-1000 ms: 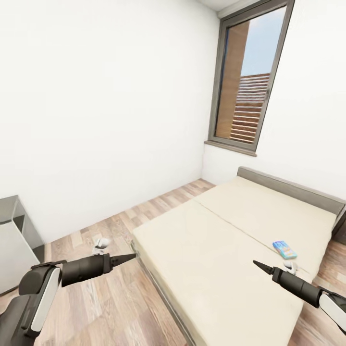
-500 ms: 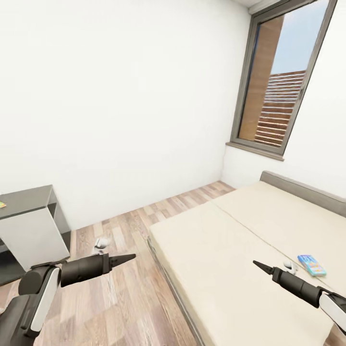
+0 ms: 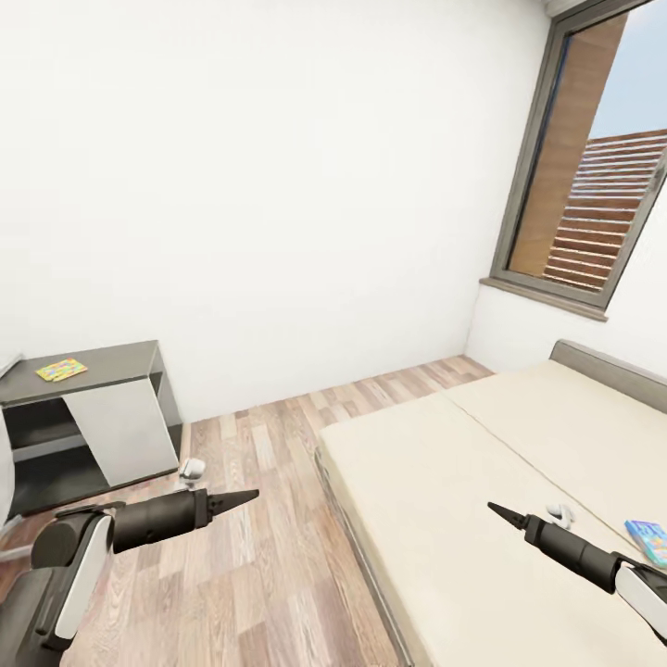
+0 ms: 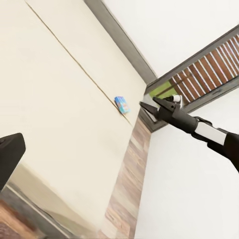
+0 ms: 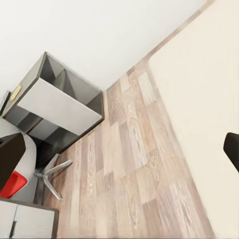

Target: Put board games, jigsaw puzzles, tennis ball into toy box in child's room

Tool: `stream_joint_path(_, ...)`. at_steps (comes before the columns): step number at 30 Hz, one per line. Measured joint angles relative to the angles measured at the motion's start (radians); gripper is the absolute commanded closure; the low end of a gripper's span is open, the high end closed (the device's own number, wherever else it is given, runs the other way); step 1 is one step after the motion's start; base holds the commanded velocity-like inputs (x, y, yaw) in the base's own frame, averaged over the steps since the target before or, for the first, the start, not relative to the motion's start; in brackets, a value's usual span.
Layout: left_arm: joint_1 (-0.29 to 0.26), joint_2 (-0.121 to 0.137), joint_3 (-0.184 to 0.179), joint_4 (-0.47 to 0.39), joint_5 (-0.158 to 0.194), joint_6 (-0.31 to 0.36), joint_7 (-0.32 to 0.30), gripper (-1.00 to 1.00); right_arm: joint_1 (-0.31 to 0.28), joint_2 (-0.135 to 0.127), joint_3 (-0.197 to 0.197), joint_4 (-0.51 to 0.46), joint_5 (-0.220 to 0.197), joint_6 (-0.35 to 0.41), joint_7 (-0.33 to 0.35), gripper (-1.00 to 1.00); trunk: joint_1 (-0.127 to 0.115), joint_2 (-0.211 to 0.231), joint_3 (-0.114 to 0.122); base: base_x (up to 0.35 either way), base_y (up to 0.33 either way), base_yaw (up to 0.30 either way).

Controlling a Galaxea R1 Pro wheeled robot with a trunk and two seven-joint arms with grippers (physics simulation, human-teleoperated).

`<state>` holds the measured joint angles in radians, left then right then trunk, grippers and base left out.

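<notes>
A blue board game [image 3: 652, 541] lies on the beige bed [image 3: 463, 482] at the far right edge of the head view; the left wrist view shows the board game [image 4: 121, 104] on the bed [image 4: 55, 99] too. One multicoloured jigsaw puzzle [image 3: 61, 370] rests on the dark grey low section of the table [image 3: 111, 361] at the left. My left gripper [image 3: 248, 498] hovers over the wood floor, open and empty. Open and empty as well, my right gripper [image 3: 494, 509] hangs above the bed, short of the board game, and the right gripper [image 4: 149, 105] also appears in the left wrist view.
The small white object [image 3: 192, 469] at the left is part of my left gripper, and the other white object [image 3: 559, 512] is part of my right gripper. A window [image 3: 593, 195] is at the right. A red-seated chair [image 5: 12, 181] stands by the table [image 5: 55, 104].
The head camera has swung left: the bed and blue game slid toward the right edge and the table with the jigsaw came into view. Both arms keep the same pose.
</notes>
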<state>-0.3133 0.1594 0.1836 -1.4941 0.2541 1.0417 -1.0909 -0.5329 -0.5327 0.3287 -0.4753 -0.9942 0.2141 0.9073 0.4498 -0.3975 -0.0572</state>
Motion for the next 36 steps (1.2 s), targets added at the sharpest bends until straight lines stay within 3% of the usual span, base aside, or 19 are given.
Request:
stream_joint_path(9,0.000,0.000,0.000,0.000,0.000,0.000,-0.001,-1.00,0.000,0.000,-0.001,0.000,0.000,0.001,0.000,-1.00,0.000,0.000,0.000,-0.150,0.000,0.269)
stream_joint_path(21,0.000,0.000,0.001,0.000,0.000,0.000,-0.001,-1.00,0.000,0.001,-0.001,0.001,-0.001,0.001,-0.001,-1.00,0.000,0.000,0.000,-0.148,0.000,0.067)
stream_joint_path(36,0.000,0.000,0.002,0.000,0.001,0.000,-0.001,-1.00,0.000,0.002,0.000,0.001,0.000,0.001,-0.004,-1.00,0.000,0.000,0.000,-0.048,-0.055,0.272)
